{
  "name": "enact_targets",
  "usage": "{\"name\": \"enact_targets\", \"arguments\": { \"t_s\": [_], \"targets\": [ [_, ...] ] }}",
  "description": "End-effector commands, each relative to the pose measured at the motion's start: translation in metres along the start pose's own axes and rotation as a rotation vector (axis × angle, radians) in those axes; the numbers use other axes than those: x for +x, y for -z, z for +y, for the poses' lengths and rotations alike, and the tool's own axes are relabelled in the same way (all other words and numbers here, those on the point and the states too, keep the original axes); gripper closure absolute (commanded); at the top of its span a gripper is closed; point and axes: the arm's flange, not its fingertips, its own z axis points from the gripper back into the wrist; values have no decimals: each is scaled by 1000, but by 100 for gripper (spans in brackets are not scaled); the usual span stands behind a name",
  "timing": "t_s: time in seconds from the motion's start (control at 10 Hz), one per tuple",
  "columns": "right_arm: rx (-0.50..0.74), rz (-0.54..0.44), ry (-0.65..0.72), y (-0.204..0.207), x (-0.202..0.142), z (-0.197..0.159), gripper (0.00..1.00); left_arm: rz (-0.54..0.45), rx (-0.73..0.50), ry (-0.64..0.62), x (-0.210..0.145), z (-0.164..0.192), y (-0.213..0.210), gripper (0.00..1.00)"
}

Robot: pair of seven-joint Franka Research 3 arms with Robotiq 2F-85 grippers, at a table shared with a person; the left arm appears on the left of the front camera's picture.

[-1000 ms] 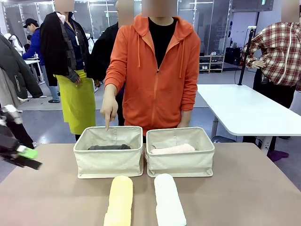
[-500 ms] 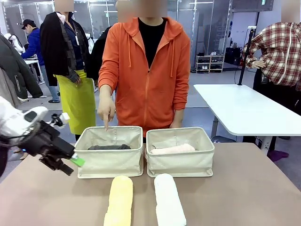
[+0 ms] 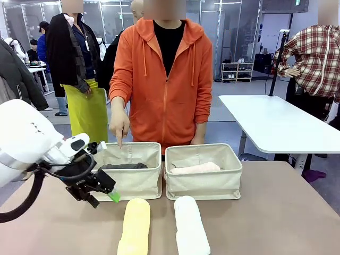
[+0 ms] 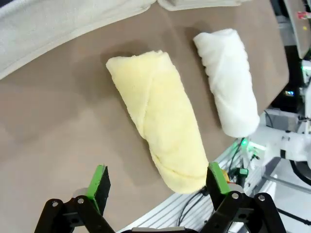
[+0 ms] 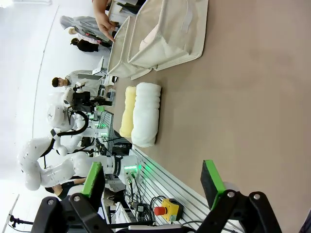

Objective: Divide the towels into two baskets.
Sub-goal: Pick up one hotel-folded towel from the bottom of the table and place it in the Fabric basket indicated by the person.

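Tabletop (image 3: 276, 212) is bearing the left basket (image 3: 123, 183) and right basket (image 3: 204, 183) side by side, just beyond the left gripper (image 3: 109, 195). The baskets are holding the dark grey towel (image 3: 123, 166) and pale pink towel (image 3: 194, 168), both lying crosswise. Just ahead of that gripper's wide-spread jaws, the pale yellow towel (image 4: 160, 131) is lying with one end pointing at the baskets. The white towel (image 4: 228, 82) is lying parallel beside it. The right gripper (image 5: 153, 177) is hanging open, well apart from both.
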Motion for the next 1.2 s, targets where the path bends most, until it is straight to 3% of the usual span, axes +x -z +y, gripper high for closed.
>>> {"name": "enact_targets", "arguments": {
  "t_s": [0.0, 0.1, 0.4, 0.6, 0.7, 1.1],
  "targets": [
    [6, -1, -7, 0, 1, 3, 0, -46, 2, -24, -77, 4, 14, 0],
    [6, -1, -7, 0, 1, 3, 0, 0, 0, 0, 0, 0, 0, 0],
    [6, -1, -7, 0, 1, 3, 0, -4, 10, -6, 0, -2, 5, 0],
    [6, -1, -7, 0, 1, 3, 0, -16, -34, -93, 0, -8, 25, 0],
    [6, -1, -7, 0, 1, 3, 0, -6, 23, -134, -1, -11, 30, 0],
    [6, -1, -7, 0, 1, 3, 0, -37, 29, -236, -8, -26, 55, 0]
  ]
}}
